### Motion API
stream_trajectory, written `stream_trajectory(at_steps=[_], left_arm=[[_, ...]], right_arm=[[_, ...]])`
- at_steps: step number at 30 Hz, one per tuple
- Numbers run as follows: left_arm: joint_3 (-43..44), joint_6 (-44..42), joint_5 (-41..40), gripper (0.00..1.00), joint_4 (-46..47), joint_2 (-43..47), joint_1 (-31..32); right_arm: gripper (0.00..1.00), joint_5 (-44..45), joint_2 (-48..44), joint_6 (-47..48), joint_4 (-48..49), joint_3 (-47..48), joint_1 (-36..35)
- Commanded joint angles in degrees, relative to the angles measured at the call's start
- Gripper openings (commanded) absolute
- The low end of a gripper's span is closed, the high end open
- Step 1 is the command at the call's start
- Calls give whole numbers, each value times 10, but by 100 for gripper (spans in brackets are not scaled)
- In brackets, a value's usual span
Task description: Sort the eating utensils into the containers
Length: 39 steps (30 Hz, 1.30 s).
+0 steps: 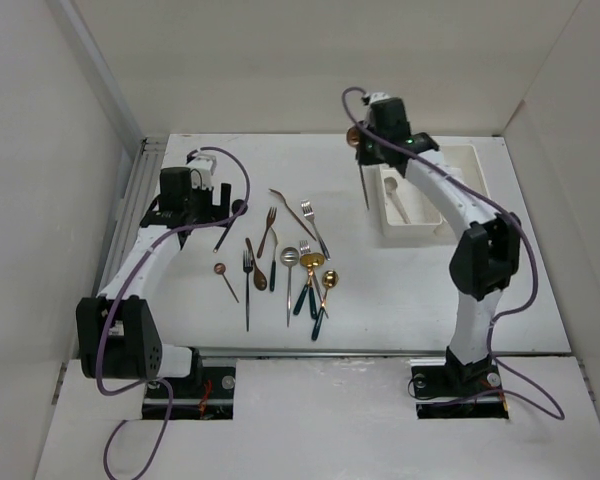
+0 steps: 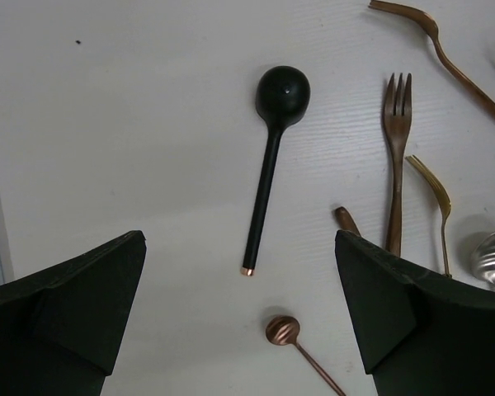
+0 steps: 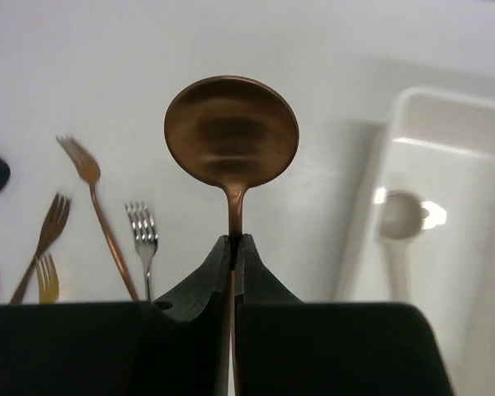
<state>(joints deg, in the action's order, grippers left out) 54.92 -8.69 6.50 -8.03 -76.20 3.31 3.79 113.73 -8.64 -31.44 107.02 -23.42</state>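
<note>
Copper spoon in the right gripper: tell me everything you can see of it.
The copper spoon has a round, shallow bowl and a thin neck, in dull brushed metal. The right gripper is shut on the neck just below the bowl; nothing else touches it. It is held above the table beside the white tray, on the side facing the loose cutlery. In the wrist view its handle shows as a thin strip between the fingers.

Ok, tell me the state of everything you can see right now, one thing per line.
Left tool: open, empty, above the black spoon.
Right tool: shut on the copper spoon, gripping its handle.
Copper spoon: held in the air, near the tray.
Black spoon: lying flat on the table.
Tray: one cream spoon in its left compartment.
Other cutlery: loose on the table, unsorted.
</note>
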Motion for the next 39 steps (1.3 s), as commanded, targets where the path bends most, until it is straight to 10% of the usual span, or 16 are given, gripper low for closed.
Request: stream_trajectory(at_steps=[1, 12, 24, 31, 39], left_arm=[[52, -33, 57, 100, -44, -29, 1], [315, -96, 14, 100, -154, -308, 35], [379, -74, -34, 98, -139, -433, 61], [392, -63, -6, 82, -143, -446, 61], [372, -63, 25, 74, -186, -425, 61]], right_arm=[[0, -17, -61, 17, 17, 50, 48], [0, -9, -50, 93, 26, -24, 160], [0, -34, 43, 93, 46, -49, 171], [49, -40, 39, 83, 32, -68, 171], [59, -41, 1, 72, 32, -68, 171]])
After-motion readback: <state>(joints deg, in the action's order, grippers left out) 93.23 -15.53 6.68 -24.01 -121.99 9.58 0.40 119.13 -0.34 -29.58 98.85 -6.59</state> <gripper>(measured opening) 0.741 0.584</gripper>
